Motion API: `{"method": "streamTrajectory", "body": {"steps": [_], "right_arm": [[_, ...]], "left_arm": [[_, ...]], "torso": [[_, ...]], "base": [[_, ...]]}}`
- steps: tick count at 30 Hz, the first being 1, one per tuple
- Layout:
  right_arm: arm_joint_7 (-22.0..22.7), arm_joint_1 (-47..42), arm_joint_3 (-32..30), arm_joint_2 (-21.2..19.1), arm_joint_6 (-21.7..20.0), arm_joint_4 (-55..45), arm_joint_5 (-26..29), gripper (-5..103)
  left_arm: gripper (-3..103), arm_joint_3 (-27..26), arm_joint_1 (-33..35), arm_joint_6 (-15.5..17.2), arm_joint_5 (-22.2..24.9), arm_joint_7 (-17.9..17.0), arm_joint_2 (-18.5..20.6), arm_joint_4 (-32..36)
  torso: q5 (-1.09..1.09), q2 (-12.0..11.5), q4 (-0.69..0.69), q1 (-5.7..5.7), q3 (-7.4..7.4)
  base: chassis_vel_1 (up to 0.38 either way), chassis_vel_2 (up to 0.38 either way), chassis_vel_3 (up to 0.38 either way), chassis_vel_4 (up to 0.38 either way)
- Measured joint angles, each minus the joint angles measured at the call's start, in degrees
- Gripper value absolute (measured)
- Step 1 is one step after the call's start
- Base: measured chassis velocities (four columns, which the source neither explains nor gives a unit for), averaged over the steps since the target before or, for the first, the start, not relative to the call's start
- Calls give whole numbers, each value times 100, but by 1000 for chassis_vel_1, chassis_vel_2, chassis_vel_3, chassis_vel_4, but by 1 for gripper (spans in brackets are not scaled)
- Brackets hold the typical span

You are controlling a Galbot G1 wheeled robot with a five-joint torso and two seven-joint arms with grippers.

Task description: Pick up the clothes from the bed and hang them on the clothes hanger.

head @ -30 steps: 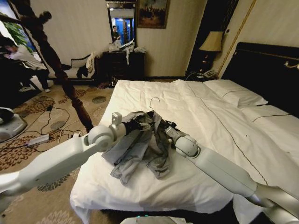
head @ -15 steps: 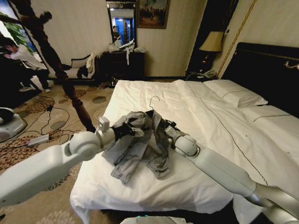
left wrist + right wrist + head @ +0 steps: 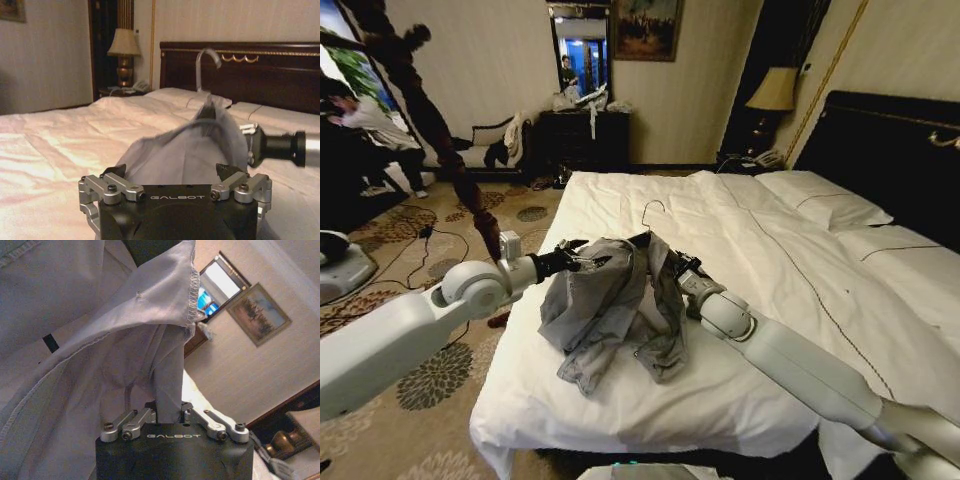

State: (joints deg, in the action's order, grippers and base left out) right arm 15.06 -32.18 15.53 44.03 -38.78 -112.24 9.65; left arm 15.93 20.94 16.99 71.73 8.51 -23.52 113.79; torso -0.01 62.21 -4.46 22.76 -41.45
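The grey shirt (image 3: pixel 620 305) is bunched up over the near-left part of the bed (image 3: pixel 770 270), upper part lifted off the duvet and draped over the clothes hanger (image 3: pixel 649 213), whose wire hook pokes up at about 12 o'clock from the cloth. Lower half of the shirt sags onto the white duvet, toward the bed edge. In the left wrist view the hook (image 3: pixel 206 59) stands up behind the grey fabric (image 3: pixel 190 150) w/ the dark headboard (image 3: pixel 250 75) behind.

Right gripper (image 3: pixel 677 267) is at roughly 3 o'clock of the shirt's top, tucked under the cloth. Right wrist view shows its fingers (image 3: pixel 145 416) pinched shut on a pale flat strip going up into the fabric (image 3: pixel 100 340), prob the hanger's shoulder but can't say for sure. Left gripper (image 3: pixel 566 260) sits at about 9 o'clock of the shirt, right at the fabric edge; in the left wrist view its fingers (image 3: pixel 116 172) are spread apart, nothing between them.

Imo we're mid-hanging: one arm steadies the hanger inside the shirt, other one is free to work the cloth. Next move prob needs the left to re-grab the loose shoulder/collar and pull it over the hanger end w/o dragging the whole thing off. Thin floppy cloth, so slipping is the risk.
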Motion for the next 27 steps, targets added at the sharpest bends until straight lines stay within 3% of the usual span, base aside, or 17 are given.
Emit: {"method": "streamTrajectory", "body": {"steps": [14, 27], "right_arm": [[-368, -116, 38, -79, 550, -13, -1021, 18], [-498, -116, 90, -86, 735, -30, -1396, 18]], "left_arm": [[100, 637, -351, -26, 165, 236, -147, -101], [103, 997, -581, -5, 82, 167, -254, -132]], "torso": [[1, 0, 0, 0, 0], [1, 0, -1, 0, 1]], "base": [[0, 0, 0, 0], [0, 0, 0, 0]]}}
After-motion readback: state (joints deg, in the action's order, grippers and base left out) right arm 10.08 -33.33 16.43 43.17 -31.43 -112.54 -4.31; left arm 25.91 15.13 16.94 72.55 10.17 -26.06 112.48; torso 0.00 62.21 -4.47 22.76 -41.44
